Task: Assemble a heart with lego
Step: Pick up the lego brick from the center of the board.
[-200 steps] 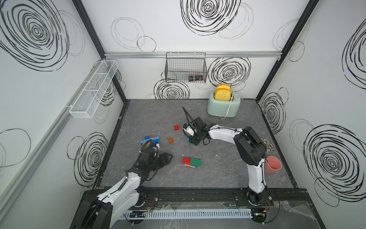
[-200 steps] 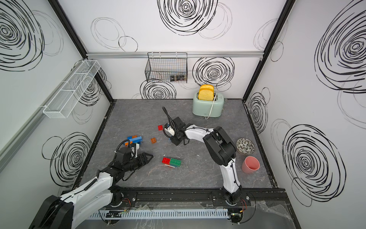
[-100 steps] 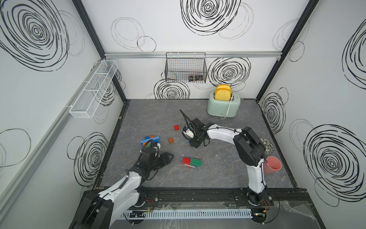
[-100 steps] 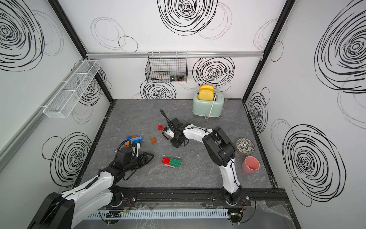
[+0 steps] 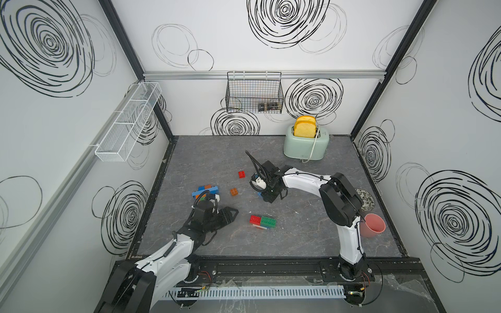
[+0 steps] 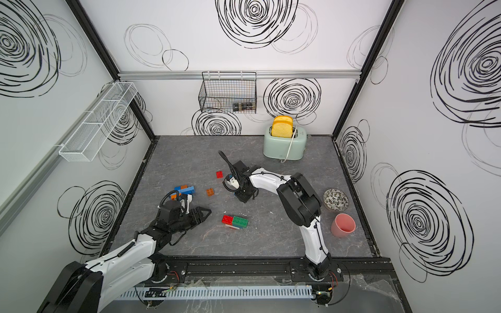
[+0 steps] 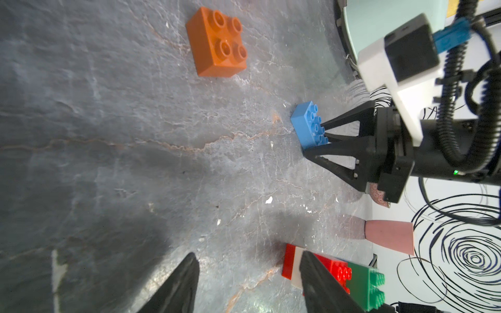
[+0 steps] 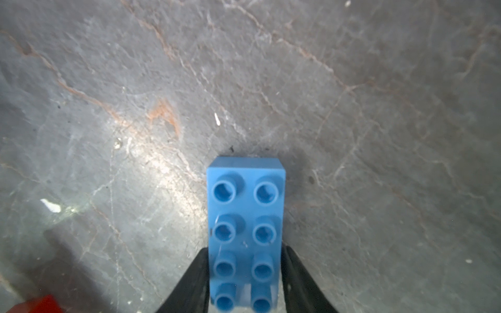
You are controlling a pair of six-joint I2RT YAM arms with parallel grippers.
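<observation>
A blue two-by-four brick (image 8: pixel 245 216) lies flat on the grey table, studs up. My right gripper (image 8: pixel 245 248) reaches down over one end of it, its fingers slightly parted and close against both long sides; in a top view it (image 5: pixel 267 195) covers most of the brick. The left wrist view shows the same brick (image 7: pixel 303 127) between those fingers. My left gripper (image 7: pixel 248 254) is open and empty, low over the table beside a red and green block (image 5: pixel 263 222) on a white plate. An orange brick (image 5: pixel 234 192), a small red brick (image 5: pixel 242 174) and a blue-orange stack (image 5: pixel 205 189) lie loose.
A mint toaster (image 5: pixel 306 143) with yellow toast stands at the back right. A pink cup (image 5: pixel 374 225) and a patterned bowl (image 6: pixel 336 199) sit by the right wall. A black wire basket (image 5: pixel 254 92) hangs on the back wall.
My right gripper's jaws have eased apart around the blue brick, and its wrist has shifted slightly. The left arm has stayed where it was.
</observation>
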